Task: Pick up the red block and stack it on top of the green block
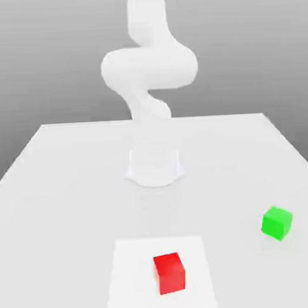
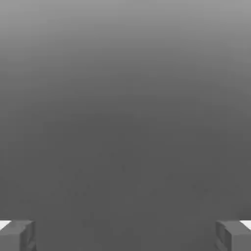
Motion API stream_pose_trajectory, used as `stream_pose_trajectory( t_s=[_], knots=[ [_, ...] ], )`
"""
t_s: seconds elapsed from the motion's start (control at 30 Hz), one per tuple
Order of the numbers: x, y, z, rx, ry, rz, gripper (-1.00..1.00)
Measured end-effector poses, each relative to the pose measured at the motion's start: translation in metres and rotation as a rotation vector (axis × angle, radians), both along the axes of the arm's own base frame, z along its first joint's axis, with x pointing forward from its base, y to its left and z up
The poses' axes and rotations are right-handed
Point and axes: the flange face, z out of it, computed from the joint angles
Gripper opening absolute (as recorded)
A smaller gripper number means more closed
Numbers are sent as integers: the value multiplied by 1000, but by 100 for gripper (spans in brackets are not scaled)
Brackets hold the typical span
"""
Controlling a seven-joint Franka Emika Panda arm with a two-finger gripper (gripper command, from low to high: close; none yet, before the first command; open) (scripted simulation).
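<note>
The red block point(image 1: 169, 273) sits on the table point(image 1: 62, 180) at the near edge of the exterior view, inside a paler square patch point(image 1: 134, 272). It looks like a small rigid cube with flat faces, so I judge it light and stiff, unlikely to deform. I would pinch it across two opposite side faces, near mid-height. The green block point(image 1: 276, 222) rests apart from it, toward the exterior view's right and a little farther back. My arm point(image 1: 149, 68) rises behind both blocks, well apart from them. My gripper point(image 2: 125, 235) stands wide open and holds nothing; in the hand view its fingertips point(image 2: 17, 235) sit at opposite edges with plain grey between.
</note>
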Motion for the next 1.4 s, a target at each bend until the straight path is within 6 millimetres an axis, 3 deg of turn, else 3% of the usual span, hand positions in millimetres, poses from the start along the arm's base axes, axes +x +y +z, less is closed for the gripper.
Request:
stream_pose_trajectory(
  t_s=[0.17,0.37,0.53,0.7,0.9,0.93,1.17,1.33,1.37,1.4],
  knots=[
    [55,4,-101,-16,165,47,0],
    [85,10,-227,-38,356,101,0],
    [83,14,-332,-58,515,147,0],
    [58,17,-431,-82,673,193,0],
    [49,16,-508,-88,715,204,0],
    [48,16,-517,-88,715,204,-100],
    [48,16,-518,-89,715,204,-100],
    [48,16,-468,-88,716,204,-100],
    [47,26,-460,-97,714,235,-100],
    [42,51,-454,-123,711,318,-100]
  ],
)
